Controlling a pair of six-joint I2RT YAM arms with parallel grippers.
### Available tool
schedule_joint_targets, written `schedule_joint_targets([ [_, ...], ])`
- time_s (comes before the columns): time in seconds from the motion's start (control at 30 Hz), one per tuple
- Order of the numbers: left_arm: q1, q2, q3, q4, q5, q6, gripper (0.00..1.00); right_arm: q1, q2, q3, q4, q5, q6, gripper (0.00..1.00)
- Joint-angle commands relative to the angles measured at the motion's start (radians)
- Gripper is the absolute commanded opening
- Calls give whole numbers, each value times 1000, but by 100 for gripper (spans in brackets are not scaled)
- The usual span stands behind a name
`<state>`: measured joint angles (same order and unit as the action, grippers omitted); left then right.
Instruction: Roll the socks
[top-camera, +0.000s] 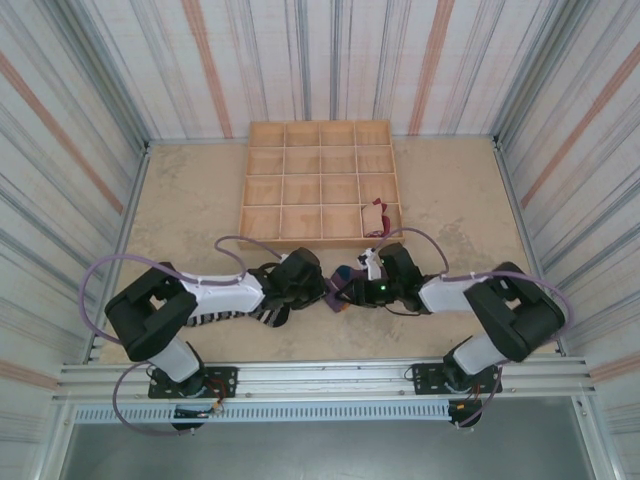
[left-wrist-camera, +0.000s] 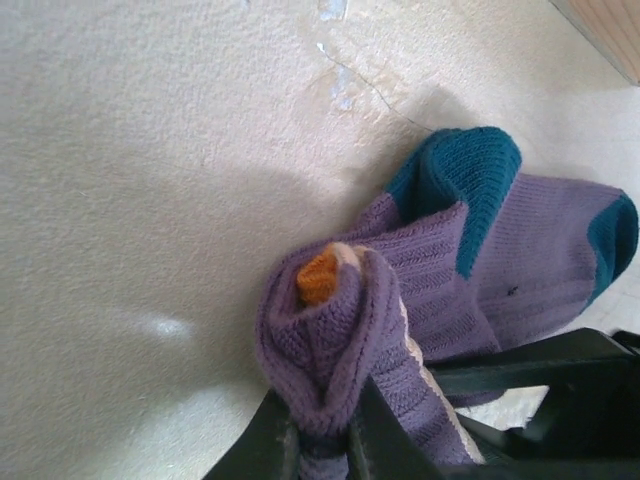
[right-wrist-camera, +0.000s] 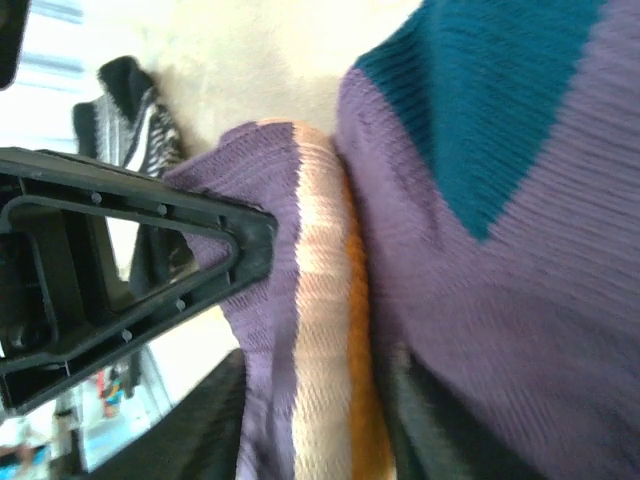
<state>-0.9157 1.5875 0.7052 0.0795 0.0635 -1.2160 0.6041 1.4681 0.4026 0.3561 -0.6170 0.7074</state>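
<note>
Left gripper (left-wrist-camera: 322, 436): jaws drawn close together, pinching a bunched fold of the purple sock; the knit is squeezed between the two fingertips.
Purple sock (left-wrist-camera: 520, 262): lies on the table (left-wrist-camera: 130, 180) straight ahead of the left gripper, its near end doubled over into a thick fold that rises out of the pinch.
Orange patch (left-wrist-camera: 318, 280): peeps from the top of that fold, just beyond the left fingertips.
Teal ends (left-wrist-camera: 470, 180): two of them, past the fold and to the left gripper's right, flat on the table.
Right gripper (top-camera: 350, 290): faces the left gripper across the purple sock, tips at the sock. The right wrist view is very close. Purple, cream and orange bands run between dark shapes that may be its fingers, but the jaws stand partly open and do not hold the knit.
Black-and-white striped sock (top-camera: 235, 317): on the table behind the left gripper, partly under that arm's forearm; in the right wrist view it lies beyond the purple sock.
Tan sock (top-camera: 377, 217): in the wooden tray (top-camera: 262, 180), right-end compartment of the row nearest the arms, ahead of the right gripper and apart from it; red shows at one end.
</note>
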Motion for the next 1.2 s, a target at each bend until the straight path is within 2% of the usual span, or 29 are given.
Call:
schedule_joint_targets([
  [0.0,5,-17,27,-147,-63,26,0,29,-166,19,-267,191,-87,52],
  [0.13,14,-47,52,-244,-65,47,0,127,-365,49,-435,418,-173,64],
  [0.3,34,-73,51,-279,-15,47,0,248,-444,70,-508,586,-259,67],
  [0.5,61,-79,65,-311,59,55,0,526,-348,115,-489,921,-361,68],
  [0.63,73,-78,77,-323,87,65,0,717,-225,168,-445,1189,-433,67],
  [0.73,78,-82,70,-309,103,60,0,821,-119,202,-378,1345,-482,67],
  [0.87,89,-79,71,-315,128,72,0,864,41,240,-332,1478,-506,66],
  [1.17,100,-97,51,-319,147,81,0,856,269,306,-276,1568,-513,61],
])
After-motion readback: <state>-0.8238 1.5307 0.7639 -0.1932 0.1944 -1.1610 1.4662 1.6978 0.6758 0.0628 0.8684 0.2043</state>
